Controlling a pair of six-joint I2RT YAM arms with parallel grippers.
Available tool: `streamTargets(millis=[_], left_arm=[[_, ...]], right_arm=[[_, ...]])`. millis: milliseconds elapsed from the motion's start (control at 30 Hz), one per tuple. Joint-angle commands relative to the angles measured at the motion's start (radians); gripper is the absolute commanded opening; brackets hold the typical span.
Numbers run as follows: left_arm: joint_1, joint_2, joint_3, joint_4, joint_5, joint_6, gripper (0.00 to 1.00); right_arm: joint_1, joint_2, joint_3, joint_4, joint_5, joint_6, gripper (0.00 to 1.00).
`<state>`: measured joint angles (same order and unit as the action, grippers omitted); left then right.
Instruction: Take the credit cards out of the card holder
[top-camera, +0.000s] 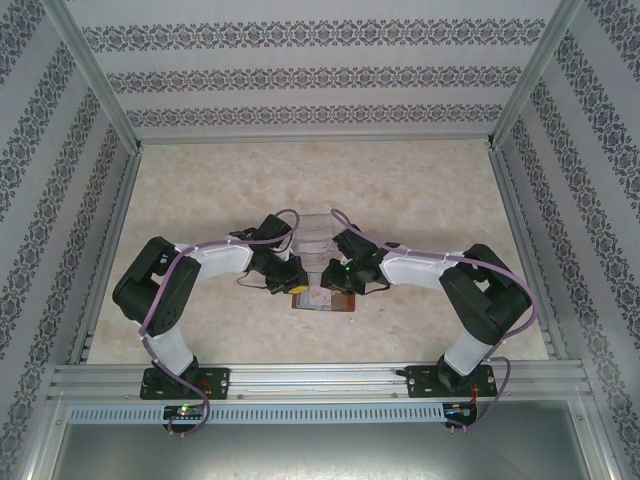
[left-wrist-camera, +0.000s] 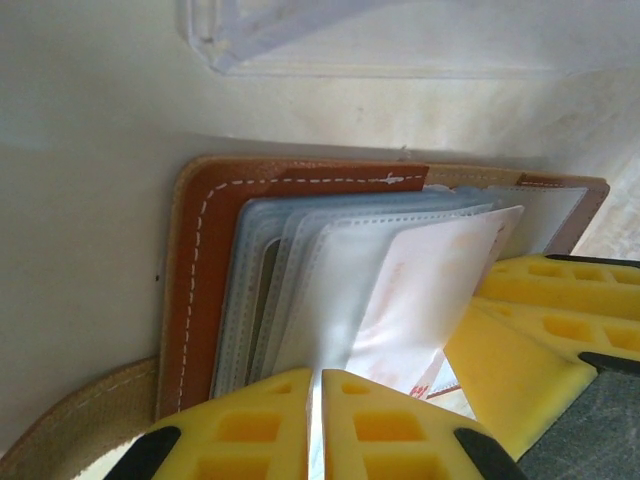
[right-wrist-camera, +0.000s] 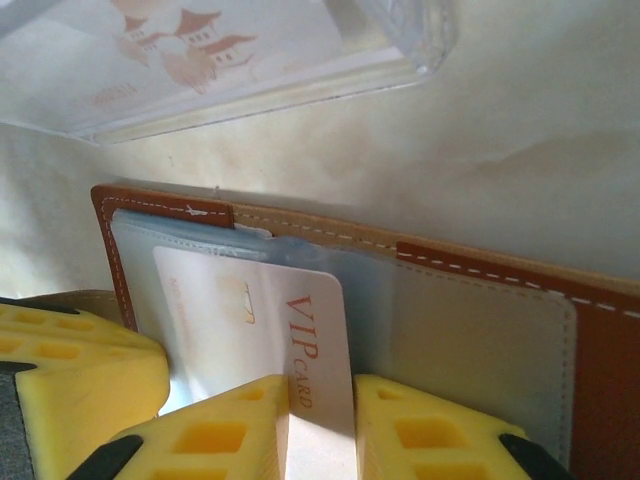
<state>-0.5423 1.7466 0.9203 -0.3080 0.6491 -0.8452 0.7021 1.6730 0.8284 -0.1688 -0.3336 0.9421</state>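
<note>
At table centre, just near of the clear plastic tray (right-wrist-camera: 432, 45), the card holder (top-camera: 322, 299) is laid open and flat, leather outward, pockets up.

- The left gripper (left-wrist-camera: 315, 392) is clenched on a clear sleeve (left-wrist-camera: 330, 300). This is judged to be done to pin the holder and fan the leaves apart.
- The right gripper (right-wrist-camera: 322, 400) is closing around the VIP card (right-wrist-camera: 265, 310), which is partly drawn from its grey-blue pocket. The grip is being taken at the exposed end, so that a pull along the pocket is allowed.
- A printed card (right-wrist-camera: 190, 40) is seen through the tray, presumably the drop place.
- Extraction is judged to be under way. If the sleeve is released, the holder may be dragged along.
</note>
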Motion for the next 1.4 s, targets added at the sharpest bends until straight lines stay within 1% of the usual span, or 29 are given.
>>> streamTargets(millis=[0,233,400,600,833,1000,1233,1367], left_arm=[[-0.012,0.021,0.020,-0.068,-0.037,0.018,0.11],[-0.018,0.021,0.027,-0.072,-0.043,0.015,0.11],[-0.018,0.022,0.028,-0.075,-0.047,0.015,0.11],[-0.020,0.022,0.028,-0.082,-0.055,0.017,0.11],[-0.020,0.022,0.028,-0.084,-0.055,0.020,0.11],[-0.020,0.022,0.033,-0.083,-0.050,0.021,0.11],[-0.021,0.024,0.037,-0.083,-0.048,0.021,0.11],[-0.022,0.027,0.038,-0.082,-0.046,0.020,0.11]], right_arm=[[-0.007,-0.029,-0.026,0.041,-0.022,0.011,0.19],[-0.020,-0.037,-0.041,0.040,-0.023,0.004,0.08],[-0.029,-0.056,-0.050,0.027,-0.017,-0.005,0.04],[-0.049,-0.096,-0.059,-0.045,0.011,-0.039,0.02],[-0.062,-0.139,-0.043,-0.201,0.088,-0.098,0.02],[-0.062,-0.155,-0.031,-0.266,0.130,-0.115,0.02],[-0.055,-0.160,-0.007,-0.278,0.139,-0.110,0.02],[-0.045,-0.150,-0.009,-0.196,0.070,-0.074,0.03]])
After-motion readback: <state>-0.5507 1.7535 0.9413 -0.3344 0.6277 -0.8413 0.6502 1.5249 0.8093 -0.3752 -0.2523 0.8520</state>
